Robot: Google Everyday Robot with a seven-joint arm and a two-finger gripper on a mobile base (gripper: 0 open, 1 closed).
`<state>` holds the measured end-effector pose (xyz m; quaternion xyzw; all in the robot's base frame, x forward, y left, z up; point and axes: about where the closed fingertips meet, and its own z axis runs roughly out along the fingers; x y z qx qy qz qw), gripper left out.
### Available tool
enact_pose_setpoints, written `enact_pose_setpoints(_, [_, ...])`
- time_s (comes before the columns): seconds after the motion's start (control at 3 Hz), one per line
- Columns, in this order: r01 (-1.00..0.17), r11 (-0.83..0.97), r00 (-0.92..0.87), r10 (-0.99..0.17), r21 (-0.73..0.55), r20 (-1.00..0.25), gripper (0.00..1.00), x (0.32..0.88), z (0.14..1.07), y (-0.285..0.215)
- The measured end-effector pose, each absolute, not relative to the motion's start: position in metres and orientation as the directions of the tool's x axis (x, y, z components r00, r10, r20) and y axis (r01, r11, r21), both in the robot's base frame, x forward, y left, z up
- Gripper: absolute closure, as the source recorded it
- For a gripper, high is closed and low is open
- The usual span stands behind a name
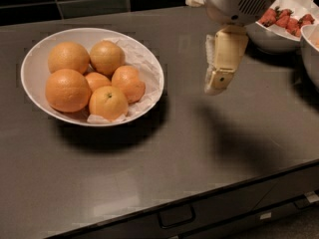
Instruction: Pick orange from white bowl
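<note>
The white bowl (149,59) sits on the dark counter at the left, lined with crumpled white paper and holding several oranges. The orange (67,90), the largest and deepest in colour, lies at the bowl's front left. A smaller orange with a green stem dot (108,102) lies to its right, and a paler one (68,57) lies behind it. My gripper (218,83) hangs above the counter to the right of the bowl, pointing down and apart from it. It holds nothing that I can see.
A deeper white bowl with red berries (279,29) stands at the back right, partly behind my arm. Another bowl's rim (310,49) shows at the right edge. The counter's front edge has a drawer with a handle (174,215) below it.
</note>
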<state>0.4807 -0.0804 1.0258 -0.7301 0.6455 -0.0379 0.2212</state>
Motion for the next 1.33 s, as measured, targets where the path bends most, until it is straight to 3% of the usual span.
enact_pose_setpoints(0.33, [-0.926,-0.069,0.164,-0.959,-0.372,-0.23,0.0,0.481,1.026,-0.08])
enact_pose_setpoints(1.0, [-0.87,-0.279,0.391,-0.893,-0.407,-0.223,0.0,0.497,1.031,-0.024])
enact_pose_setpoints(1.33, [-0.793,-0.438,0.563,-0.793,-0.425,-0.234,0.0,0.503,1.033,0.011])
